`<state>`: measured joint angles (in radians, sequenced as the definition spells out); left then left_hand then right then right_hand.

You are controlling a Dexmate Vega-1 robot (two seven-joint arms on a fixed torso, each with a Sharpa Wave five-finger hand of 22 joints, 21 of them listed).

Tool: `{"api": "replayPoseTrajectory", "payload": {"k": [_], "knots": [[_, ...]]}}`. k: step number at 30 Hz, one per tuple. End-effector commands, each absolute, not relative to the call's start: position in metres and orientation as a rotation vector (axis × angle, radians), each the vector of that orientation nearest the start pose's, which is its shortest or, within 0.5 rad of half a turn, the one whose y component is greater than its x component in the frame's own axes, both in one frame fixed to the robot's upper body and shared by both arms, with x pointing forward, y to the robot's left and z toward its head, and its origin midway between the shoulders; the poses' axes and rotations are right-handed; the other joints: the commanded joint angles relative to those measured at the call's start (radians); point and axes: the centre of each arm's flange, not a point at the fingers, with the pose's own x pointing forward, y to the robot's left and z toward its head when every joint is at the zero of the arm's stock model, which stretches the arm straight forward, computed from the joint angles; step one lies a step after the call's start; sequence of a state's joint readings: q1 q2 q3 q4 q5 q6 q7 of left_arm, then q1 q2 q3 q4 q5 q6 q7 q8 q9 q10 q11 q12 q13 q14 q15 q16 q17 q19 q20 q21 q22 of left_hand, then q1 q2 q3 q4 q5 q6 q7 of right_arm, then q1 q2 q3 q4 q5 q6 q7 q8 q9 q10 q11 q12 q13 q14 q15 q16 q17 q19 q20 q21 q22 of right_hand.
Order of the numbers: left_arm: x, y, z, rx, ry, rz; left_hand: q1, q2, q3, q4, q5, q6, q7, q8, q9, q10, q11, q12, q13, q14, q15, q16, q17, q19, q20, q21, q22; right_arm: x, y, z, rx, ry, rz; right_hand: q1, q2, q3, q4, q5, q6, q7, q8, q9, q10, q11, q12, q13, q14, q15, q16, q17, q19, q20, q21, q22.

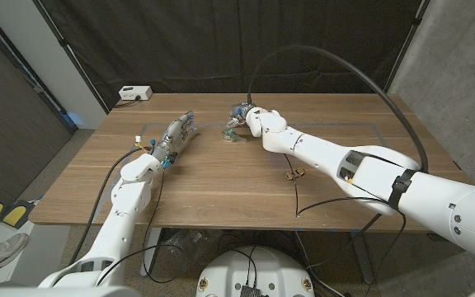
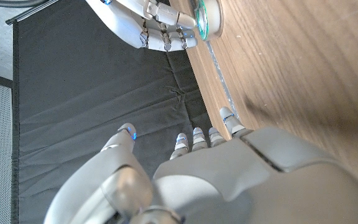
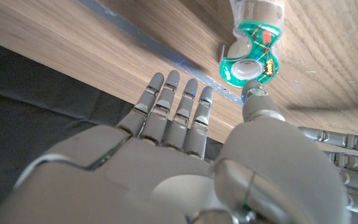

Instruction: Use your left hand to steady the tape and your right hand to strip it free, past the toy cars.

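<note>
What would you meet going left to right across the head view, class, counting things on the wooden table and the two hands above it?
Left hand → green tape dispenser → right hand → small brown toy car.

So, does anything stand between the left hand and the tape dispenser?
Nothing visible does. In the head view, bare table lies between the left hand and the tape dispenser. The right hand is at the dispenser's other side; a small toy lies well off that line.
</note>
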<state>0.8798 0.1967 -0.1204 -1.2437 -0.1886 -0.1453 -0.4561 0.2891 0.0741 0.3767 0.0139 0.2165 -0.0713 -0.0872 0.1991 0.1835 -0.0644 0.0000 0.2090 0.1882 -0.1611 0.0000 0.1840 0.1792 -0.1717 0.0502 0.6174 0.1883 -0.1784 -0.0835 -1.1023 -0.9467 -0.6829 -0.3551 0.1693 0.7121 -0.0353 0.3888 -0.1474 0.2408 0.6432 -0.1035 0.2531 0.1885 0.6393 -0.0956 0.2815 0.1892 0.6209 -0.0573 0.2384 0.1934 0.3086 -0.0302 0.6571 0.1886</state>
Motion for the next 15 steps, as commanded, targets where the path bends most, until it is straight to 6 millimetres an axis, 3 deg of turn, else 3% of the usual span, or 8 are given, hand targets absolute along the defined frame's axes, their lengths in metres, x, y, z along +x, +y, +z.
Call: {"api": "replayPoseTrajectory", "payload": {"k": [1, 15], "knots": [[0.657, 0.3238, -0.0453, 0.058, -0.538, -0.274, -0.006, 0.001, 0.002, 0.005, -0.004, 0.008, -0.002, 0.002, 0.006, 0.005, 0.001, 0.003, 0.002, 0.005, 0.001, 0.006, 0.003, -0.03, 0.002, -0.003, 0.006, 0.7095, 0.0309, 0.0552, -1.705, -0.431, 0.148, 0.02, 0.004, 0.006, -0.003, 0.011, 0.02, -0.003, 0.005, 0.002, 0.017, -0.002, 0.003, 0.004, 0.016, -0.147, 0.005, 0.005, 0.011, -0.004, 0.006, 0.004], [0.6563, 0.3245, -0.0483, 0.047, -0.54, -0.273, -0.024, 0.004, -0.007, 0.019, -0.003, 0.016, -0.001, 0.003, 0.006, 0.007, 0.003, 0.003, 0.002, 0.007, 0.004, 0.007, 0.004, -0.029, 0.004, -0.003, 0.006, 0.7153, 0.0341, 0.0492, -1.756, -0.423, 0.137, 0.087, 0.019, 0.028, -0.02, 0.03, 0.054, -0.021, 0.01, 0.003, 0.055, -0.016, 0.007, 0.006, 0.057, -0.168, 0.013, 0.013, 0.029, -0.02, 0.015, 0.004]]}}
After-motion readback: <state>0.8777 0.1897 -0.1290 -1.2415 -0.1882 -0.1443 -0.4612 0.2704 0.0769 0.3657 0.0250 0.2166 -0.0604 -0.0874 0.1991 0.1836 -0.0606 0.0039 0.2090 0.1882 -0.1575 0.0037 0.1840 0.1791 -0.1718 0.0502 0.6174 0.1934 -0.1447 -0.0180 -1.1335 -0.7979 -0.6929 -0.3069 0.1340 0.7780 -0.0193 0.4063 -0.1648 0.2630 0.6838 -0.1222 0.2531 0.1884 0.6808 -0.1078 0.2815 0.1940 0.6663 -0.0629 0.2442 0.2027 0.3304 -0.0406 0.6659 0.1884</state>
